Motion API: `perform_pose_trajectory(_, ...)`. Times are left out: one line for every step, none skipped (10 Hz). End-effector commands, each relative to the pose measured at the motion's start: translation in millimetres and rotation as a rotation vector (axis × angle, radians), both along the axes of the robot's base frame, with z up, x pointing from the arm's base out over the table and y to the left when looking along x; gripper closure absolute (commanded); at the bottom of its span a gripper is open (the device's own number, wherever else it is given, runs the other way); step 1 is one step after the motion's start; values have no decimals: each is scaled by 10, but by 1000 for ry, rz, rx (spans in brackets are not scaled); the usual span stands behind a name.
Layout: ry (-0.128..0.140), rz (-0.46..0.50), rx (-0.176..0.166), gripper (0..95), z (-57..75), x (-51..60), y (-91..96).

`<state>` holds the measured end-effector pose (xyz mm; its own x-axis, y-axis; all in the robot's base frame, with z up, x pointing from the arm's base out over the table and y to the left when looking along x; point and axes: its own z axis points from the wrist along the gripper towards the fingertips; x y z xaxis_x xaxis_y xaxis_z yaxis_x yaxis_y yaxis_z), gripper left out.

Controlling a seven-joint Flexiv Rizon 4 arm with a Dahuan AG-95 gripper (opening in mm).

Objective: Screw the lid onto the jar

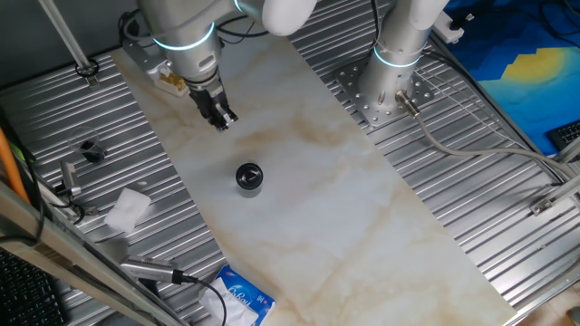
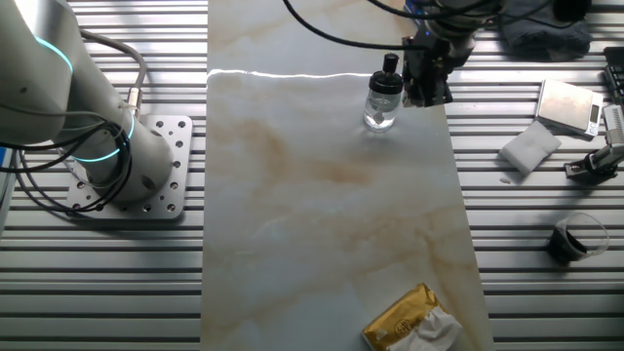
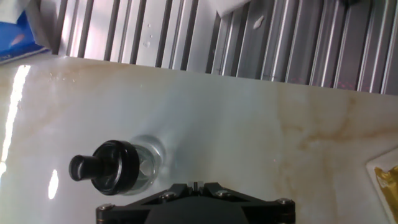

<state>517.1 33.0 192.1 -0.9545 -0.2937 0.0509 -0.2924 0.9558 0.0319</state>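
Note:
The jar (image 1: 249,184) is small and pale translucent, and stands upright on the marble board. The black lid (image 1: 248,172) sits on top of it. In the other fixed view the jar (image 2: 381,109) stands near the board's far edge with the lid (image 2: 388,76) on it. My gripper (image 1: 223,120) is shut and empty, off the jar to one side and well above the board. In the other fixed view the gripper (image 2: 429,90) is just right of the jar. In the hand view the lid (image 3: 112,167) and the jar (image 3: 149,163) lie left of the gripper (image 3: 194,185).
A white tissue wad (image 1: 128,207) and a small clear cup with something dark in it lie on the ribbed table to the left. A blue packet (image 1: 243,299) lies at the board's near end. The second arm's base (image 1: 390,86) stands at the back right.

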Motion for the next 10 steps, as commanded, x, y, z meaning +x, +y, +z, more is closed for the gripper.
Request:
perform_pose_trajectory(-1,0,5,950,-7,-4,-2)
perform_pose_trajectory(2,-2,-7,950,-7,-4,-2)
perform_pose_trajectory(4,-8,-13,950,-7,-4,-2)
perform_pose_trajectory(14,-34,-37,950,78,15,278)
perform_pose_trajectory(14,-42,-46,950,114,13,477)
perform_pose_trajectory(10,-65,-48,950,116,9,690)
perform_pose_trajectory(6,-91,-53,950,99,-2,866)
perform_pose_trajectory(2,-110,-61,950,74,-19,1032)
perform_pose_trajectory(2,-103,-63,950,89,3,1038)
perform_pose_trajectory(1,-111,-61,950,88,3,1042)
